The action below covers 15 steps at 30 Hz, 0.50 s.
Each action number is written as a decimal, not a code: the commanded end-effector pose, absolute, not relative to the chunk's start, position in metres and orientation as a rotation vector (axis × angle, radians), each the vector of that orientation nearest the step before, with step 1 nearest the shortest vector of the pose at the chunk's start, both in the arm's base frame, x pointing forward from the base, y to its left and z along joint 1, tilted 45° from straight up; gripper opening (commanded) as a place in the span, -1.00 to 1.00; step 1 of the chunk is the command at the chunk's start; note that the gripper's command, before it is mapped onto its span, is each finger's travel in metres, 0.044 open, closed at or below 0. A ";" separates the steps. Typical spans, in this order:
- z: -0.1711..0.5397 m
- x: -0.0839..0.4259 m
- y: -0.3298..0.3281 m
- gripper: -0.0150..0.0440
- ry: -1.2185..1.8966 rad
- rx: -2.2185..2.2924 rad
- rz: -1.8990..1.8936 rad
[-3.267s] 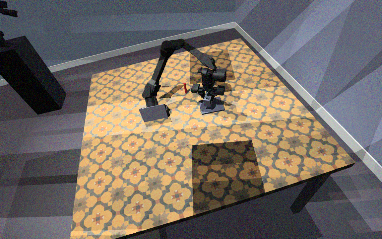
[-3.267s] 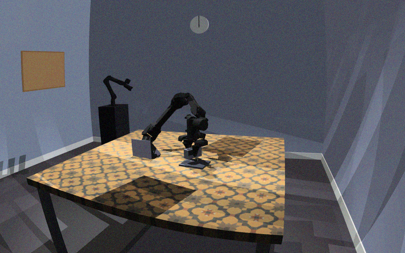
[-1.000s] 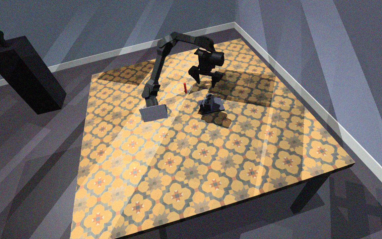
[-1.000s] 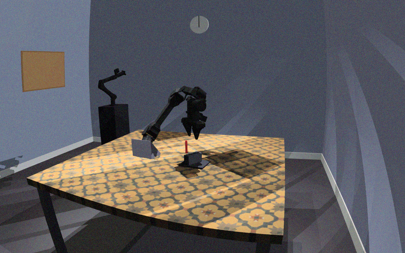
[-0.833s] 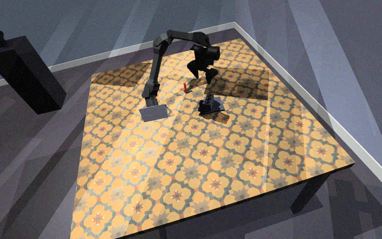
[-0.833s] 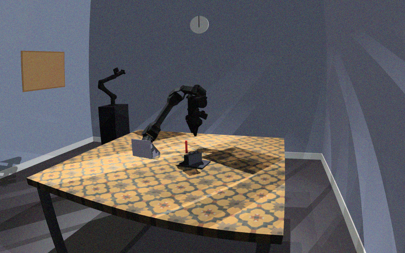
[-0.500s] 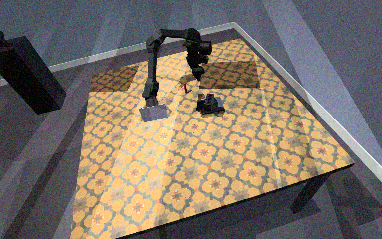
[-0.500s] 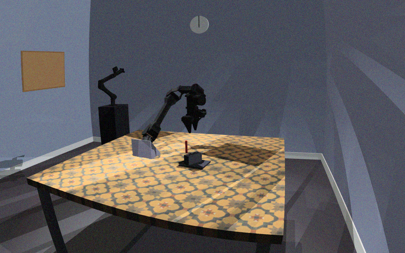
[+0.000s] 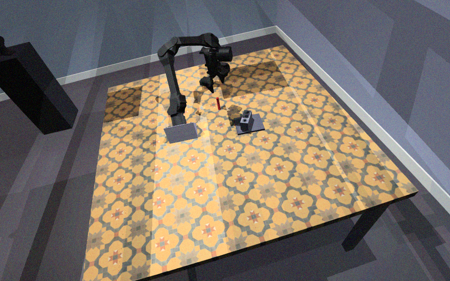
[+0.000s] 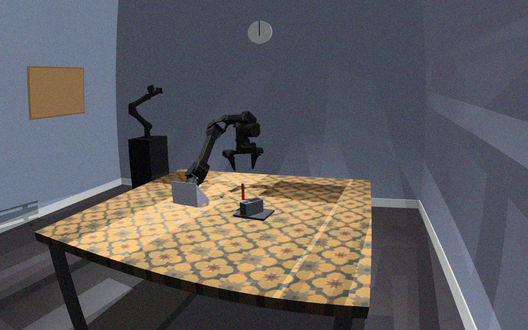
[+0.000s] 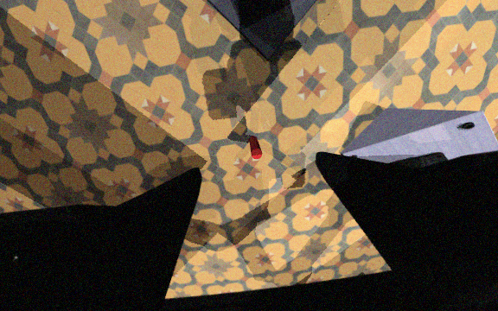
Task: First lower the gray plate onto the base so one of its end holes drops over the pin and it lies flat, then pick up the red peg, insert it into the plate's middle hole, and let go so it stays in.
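top: high, oblique | exterior: table-level, far | wrist: downward, shares red peg [image 11: 255, 148]

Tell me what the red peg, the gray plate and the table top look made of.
Red peg: smooth, matte, uniform red; plastic or painted metal, can't say which.
Gray plate: dull dark gray block with clean round holes; looks like metal or hard plastic.
Table top: printed orange-and-gray tile pattern, slight sheen where light bands cross it.
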<state>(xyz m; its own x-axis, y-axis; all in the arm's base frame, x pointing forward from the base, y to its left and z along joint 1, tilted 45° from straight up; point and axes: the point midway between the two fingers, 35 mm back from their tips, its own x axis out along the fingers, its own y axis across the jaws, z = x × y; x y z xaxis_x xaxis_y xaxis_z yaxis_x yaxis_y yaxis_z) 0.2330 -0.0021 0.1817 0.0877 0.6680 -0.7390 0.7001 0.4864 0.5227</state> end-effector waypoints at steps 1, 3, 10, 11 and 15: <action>0.182 0.218 0.009 1.00 1.644 1.337 -0.165; 0.182 0.218 0.009 1.00 1.644 1.337 -0.165; 0.175 0.221 0.016 1.00 1.662 1.357 -0.182; 0.167 0.222 0.023 1.00 1.682 1.379 -0.202; 0.160 0.222 0.030 1.00 1.701 1.399 -0.221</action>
